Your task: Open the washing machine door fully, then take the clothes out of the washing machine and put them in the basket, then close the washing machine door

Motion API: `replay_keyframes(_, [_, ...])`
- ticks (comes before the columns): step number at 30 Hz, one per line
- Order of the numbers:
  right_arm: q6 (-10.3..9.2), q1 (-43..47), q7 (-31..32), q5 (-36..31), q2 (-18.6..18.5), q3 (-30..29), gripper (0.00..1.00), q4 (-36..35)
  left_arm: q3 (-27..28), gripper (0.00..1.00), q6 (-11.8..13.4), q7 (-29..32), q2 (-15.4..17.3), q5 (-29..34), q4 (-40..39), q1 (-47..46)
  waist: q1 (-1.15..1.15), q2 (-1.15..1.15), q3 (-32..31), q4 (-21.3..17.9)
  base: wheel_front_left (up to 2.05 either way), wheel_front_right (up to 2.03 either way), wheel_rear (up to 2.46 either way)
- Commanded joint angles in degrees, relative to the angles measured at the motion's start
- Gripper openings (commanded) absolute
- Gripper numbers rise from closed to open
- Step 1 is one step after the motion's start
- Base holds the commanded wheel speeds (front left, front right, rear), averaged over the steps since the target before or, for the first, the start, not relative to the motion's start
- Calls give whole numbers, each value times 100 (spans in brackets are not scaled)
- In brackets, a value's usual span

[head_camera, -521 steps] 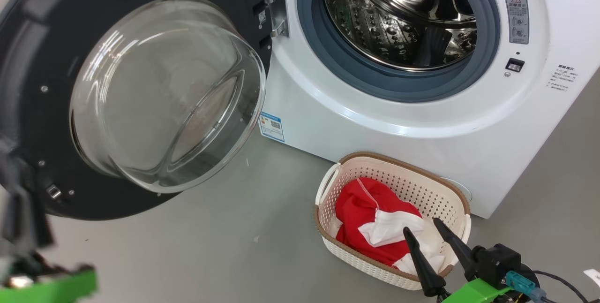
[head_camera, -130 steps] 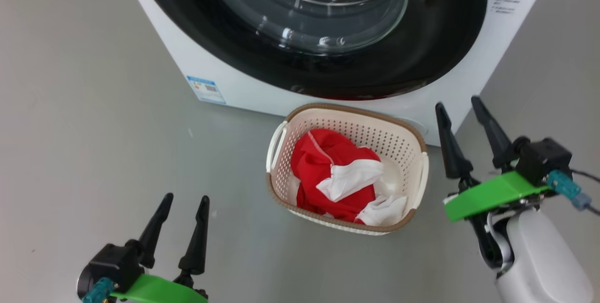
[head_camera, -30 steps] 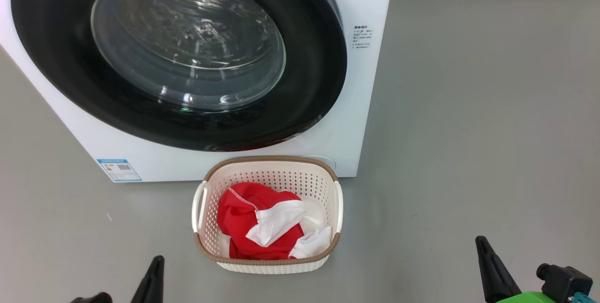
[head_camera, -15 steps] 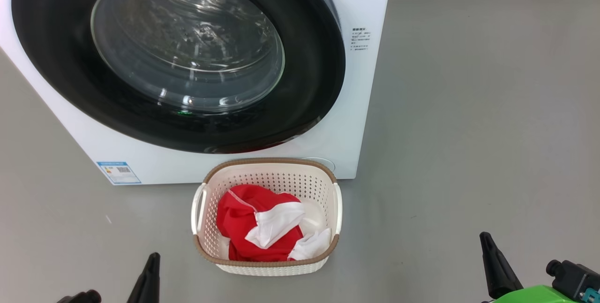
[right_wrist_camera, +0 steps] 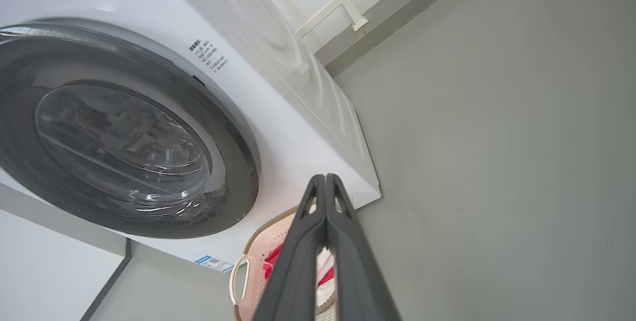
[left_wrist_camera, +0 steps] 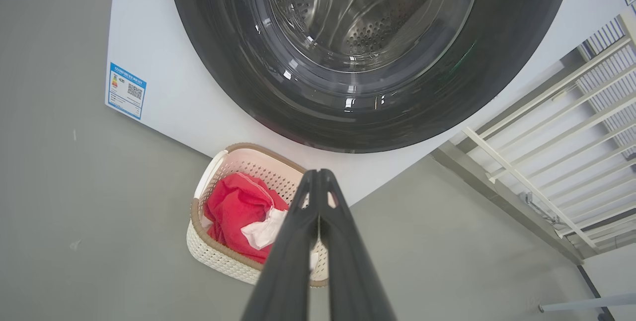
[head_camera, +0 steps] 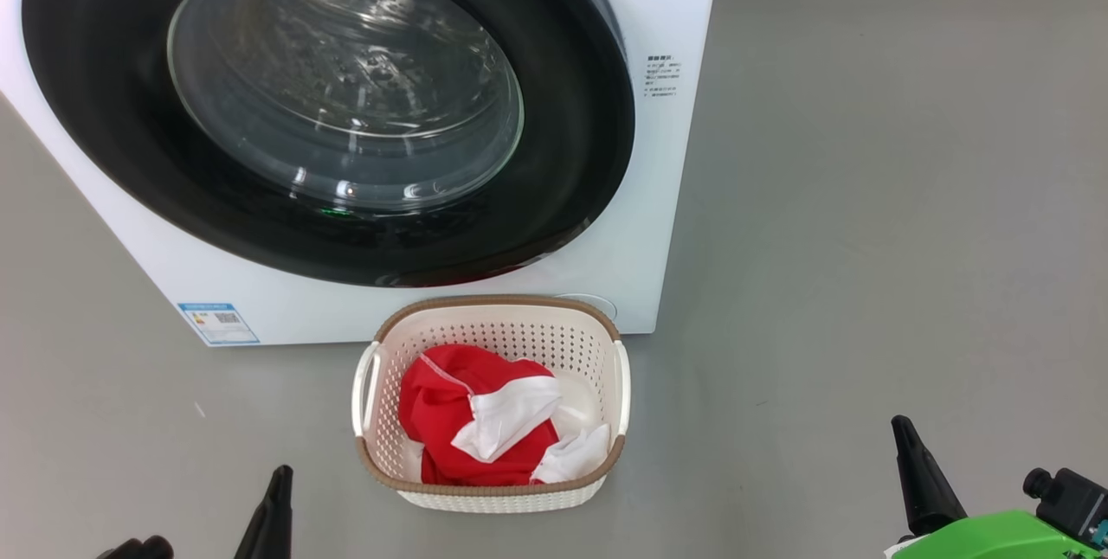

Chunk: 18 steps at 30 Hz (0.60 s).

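- You see the washing machine door (head_camera: 571, 152) shut flush on the washing machine (head_camera: 671, 221), just behind the basket (head_camera: 502, 304).
- The clothes (head_camera: 441, 420) lie inside the basket — red fabric with white panels.
- Your left gripper (left_wrist_camera: 318, 174) and right gripper (right_wrist_camera: 325, 178) sit short of the basket, one either side — fingers pressed together, holding nothing.

Left end effector (left_wrist_camera: 316, 173): two long matt-black fingers, broad at base, tapering to points. Right end effector (right_wrist_camera: 325, 178): same fingers. Bright green mounting plate (head_camera: 995, 539) and black round-capped housing (head_camera: 1066, 498) behind them.
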Motion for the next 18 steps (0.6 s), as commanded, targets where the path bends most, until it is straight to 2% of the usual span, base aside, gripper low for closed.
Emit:
replay_keyframes(1, [-3,-251,46,243,-97,13,0,-161,149,0,-16,39,52,-193,-159,-254,-1,0,-5,-3,0,0,0])
replay_keyframes(18, [-3,-389,306,1162,-125,-27,0,-203,253,0,-21,303,0,-1147,-178,-348,-1,0,-50,-26,0,0,0])
